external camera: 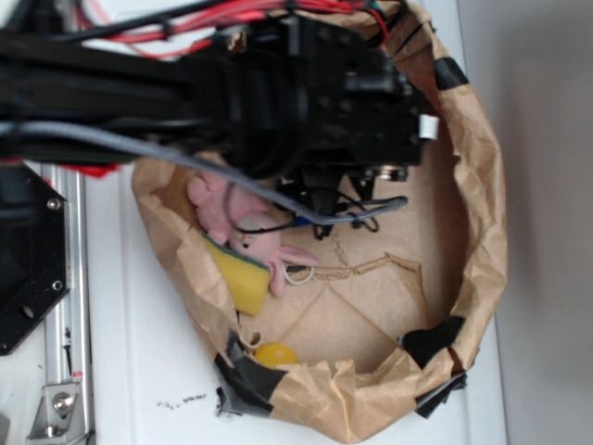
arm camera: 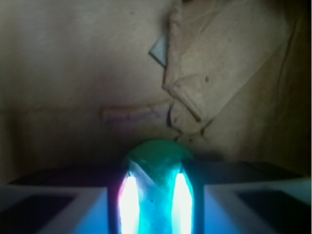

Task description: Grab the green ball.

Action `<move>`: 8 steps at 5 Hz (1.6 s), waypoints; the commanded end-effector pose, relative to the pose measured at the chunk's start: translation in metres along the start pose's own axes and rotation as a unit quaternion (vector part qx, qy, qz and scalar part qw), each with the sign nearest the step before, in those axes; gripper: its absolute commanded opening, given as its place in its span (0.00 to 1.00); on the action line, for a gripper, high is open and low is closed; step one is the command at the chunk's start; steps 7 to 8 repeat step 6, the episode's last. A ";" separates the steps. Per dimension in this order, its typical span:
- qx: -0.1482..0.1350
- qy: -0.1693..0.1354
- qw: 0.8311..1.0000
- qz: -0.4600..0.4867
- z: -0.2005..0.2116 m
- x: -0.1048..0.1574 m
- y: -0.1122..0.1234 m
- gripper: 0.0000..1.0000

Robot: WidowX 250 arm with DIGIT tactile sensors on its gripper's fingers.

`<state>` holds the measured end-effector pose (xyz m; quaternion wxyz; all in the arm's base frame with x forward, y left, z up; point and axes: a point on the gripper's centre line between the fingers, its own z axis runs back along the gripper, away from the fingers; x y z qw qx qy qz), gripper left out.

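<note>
- Looking through the wrist view, you find the green ball (arm camera: 158, 161) low in the frame's centre, wedged between the two fingers of the gripper (arm camera: 155, 204), glowing pads (arm camera: 129, 204) pressing each flank.
- Your gripper is clenched on the ball; only its rounded top shows above the jaws, against the brown paper bag (arm camera: 219, 73).
- In the exterior view the black arm (external camera: 278, 83) fills the upper frame and hides the ball entirely.
- Being round, the ball has no long axis; it already sits dead centre, so a straight lift suits, I judge.
- Pink plush bunny (external camera: 246, 227), yellow sponge (external camera: 243, 273) and yellow ball (external camera: 275, 354) lie at left and lower left, apart.
- No readable writing shows anywhere.
</note>
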<state>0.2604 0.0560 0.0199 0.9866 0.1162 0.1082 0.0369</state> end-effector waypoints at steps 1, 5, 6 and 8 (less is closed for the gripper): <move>-0.028 -0.076 0.997 -0.016 0.019 -0.009 0.000 0.00; -0.119 -0.188 0.975 -0.012 0.166 -0.013 -0.005 0.00; -0.126 -0.174 0.976 -0.015 0.162 -0.013 -0.005 0.00; -0.126 -0.174 0.976 -0.015 0.162 -0.013 -0.005 0.00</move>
